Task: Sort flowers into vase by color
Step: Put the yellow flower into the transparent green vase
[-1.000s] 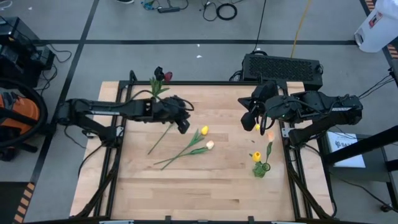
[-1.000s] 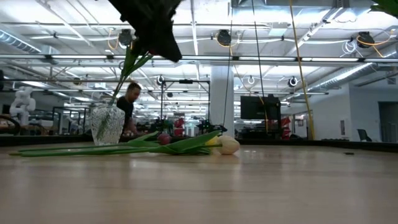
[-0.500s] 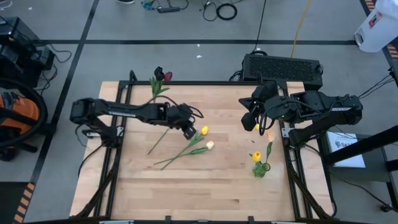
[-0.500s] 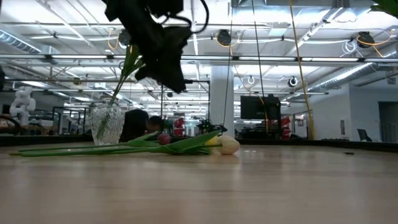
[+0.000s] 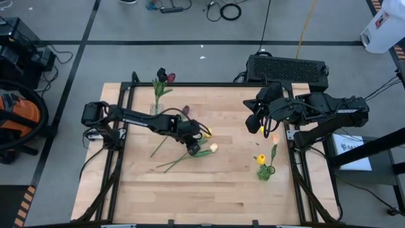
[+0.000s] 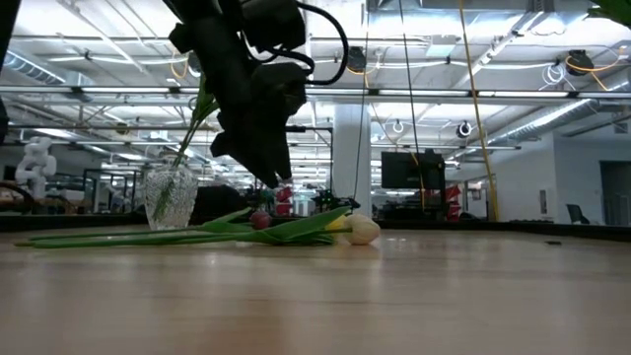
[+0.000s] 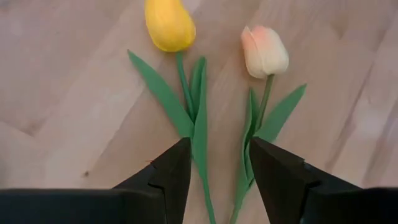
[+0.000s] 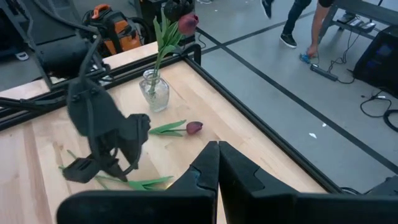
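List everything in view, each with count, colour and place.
wooden table: one, light, centre.
clear glass vase: one, far left of the table.
dark tulips: two, standing in that vase.
loose dark red tulip: one, lying near that vase.
yellow tulip: one, lying mid-table.
cream-peach tulip: one, beside the yellow.
small vase: one, right edge, holding yellow and peach tulips.
black box: one, behind the table.
left gripper: open, over the two lying stems.
right gripper: shut, far right.

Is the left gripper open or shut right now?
Open: the left gripper has its fingers apart above the yellow tulip and peach tulip.
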`<state>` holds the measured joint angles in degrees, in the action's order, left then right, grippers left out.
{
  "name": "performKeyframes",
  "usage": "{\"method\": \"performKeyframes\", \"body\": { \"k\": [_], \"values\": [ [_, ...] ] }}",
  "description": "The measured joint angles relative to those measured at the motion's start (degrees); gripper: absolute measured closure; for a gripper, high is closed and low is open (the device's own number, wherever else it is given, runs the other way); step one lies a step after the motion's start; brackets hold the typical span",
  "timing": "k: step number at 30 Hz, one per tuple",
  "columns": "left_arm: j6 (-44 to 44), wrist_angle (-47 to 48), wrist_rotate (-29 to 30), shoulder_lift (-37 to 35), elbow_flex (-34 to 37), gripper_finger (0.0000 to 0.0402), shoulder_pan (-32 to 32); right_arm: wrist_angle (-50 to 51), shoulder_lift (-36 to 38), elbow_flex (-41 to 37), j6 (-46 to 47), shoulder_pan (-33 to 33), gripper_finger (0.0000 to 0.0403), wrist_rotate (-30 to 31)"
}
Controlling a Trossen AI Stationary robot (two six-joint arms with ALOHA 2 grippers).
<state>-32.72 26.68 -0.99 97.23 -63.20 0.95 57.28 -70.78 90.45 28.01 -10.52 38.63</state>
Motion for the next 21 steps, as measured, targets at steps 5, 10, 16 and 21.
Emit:
{"method": "performKeyframes", "body": {
  "k": [5,10,16,21],
  "values": [
    [-0.1,0.4,2.0,1.8,0.0,0.0230,-1.3,0.0,0.0,0.0,0.0,0.0,0.0403,0.0],
    [-3.5,0.4,0.8,6.3,0.0,0.0230,-2.0,0.0,0.0,0.0,0.1,0.0,0.0403,0.0],
    [-4.4,0.5,1.3,10.7,-0.2,0.0230,-3.2,0.0,0.0,0.0,1.3,0.0,0.0403,0.0],
    [-4.2,1.1,4.0,13.2,-0.4,0.0246,-3.8,0.0,0.0,0.0,1.3,0.0,0.0403,0.0]
  ]
}}
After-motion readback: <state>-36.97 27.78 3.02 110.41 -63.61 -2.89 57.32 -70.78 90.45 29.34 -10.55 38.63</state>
